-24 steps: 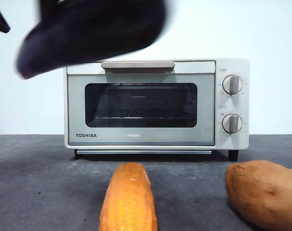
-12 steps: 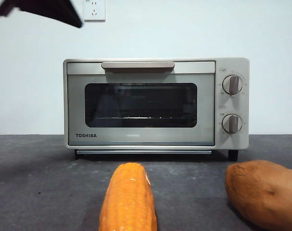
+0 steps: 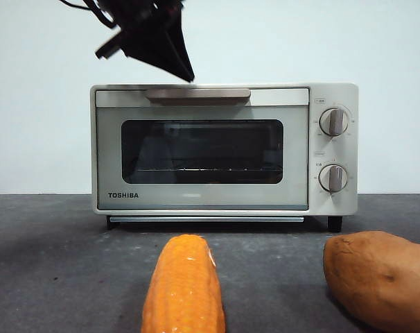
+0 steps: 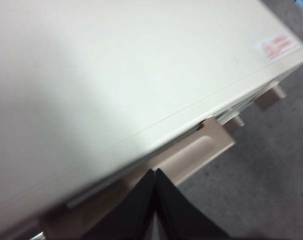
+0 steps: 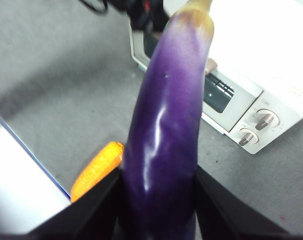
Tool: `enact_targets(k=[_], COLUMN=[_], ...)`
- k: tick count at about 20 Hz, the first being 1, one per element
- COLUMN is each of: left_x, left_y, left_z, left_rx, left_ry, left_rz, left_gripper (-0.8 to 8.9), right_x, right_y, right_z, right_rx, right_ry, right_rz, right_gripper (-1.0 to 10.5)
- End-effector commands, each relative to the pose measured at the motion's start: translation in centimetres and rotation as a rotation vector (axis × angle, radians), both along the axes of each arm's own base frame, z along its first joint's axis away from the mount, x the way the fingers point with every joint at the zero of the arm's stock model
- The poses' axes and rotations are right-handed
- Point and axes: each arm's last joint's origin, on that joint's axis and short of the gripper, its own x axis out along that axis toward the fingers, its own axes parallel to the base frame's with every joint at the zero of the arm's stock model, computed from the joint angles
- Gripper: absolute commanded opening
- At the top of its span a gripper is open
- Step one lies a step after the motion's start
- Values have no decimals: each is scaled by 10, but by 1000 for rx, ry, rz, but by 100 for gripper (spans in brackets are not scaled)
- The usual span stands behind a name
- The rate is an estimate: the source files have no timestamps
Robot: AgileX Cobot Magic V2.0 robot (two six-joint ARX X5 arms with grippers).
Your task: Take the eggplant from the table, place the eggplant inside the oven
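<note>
Partly cropped — eggplant point(image 5: 164, 135) between right fingers point(image 5: 99, 210)

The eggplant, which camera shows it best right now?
The right wrist view: the eggplant fills the picture, glossy purple, clamped between the right gripper jaws. The front view and the left wrist view show none of it.

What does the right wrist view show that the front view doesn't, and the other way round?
Only the right wrist view shows the eggplant, clamped between the right gripper jaws, held above the table. Only the front view shows the sweet potato. Both show the left gripper, jaws shut, just above the oven handle. Both also show the oven with its door closed, its two knobs, and the corn cob lying on the table.
</note>
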Motion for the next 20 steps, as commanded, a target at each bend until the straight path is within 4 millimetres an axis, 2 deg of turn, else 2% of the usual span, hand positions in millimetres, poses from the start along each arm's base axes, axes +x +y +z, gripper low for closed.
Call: enact_targets(k=[1,7,11,20], left_x=[6,7,0,-37], left_y=[-10,-14,-16,-27], left_z=[-4,-18,-24,-34], left_rx=[26,84,123,222], left_ry=[-13,36,98,343], left_rz=[-30,-58,-78,-272], left_gripper=[6,6,6,6], right_x=[-7,-12,-12,-11], right_y=[-13,-23,-23,-23], right_z=[1,3,3,3], right_rx=[-15,22,19,11], right_ry=[26,18,13,4], right_rz=[-10,-17,-23,-30], right_gripper=[121,121,121,121])
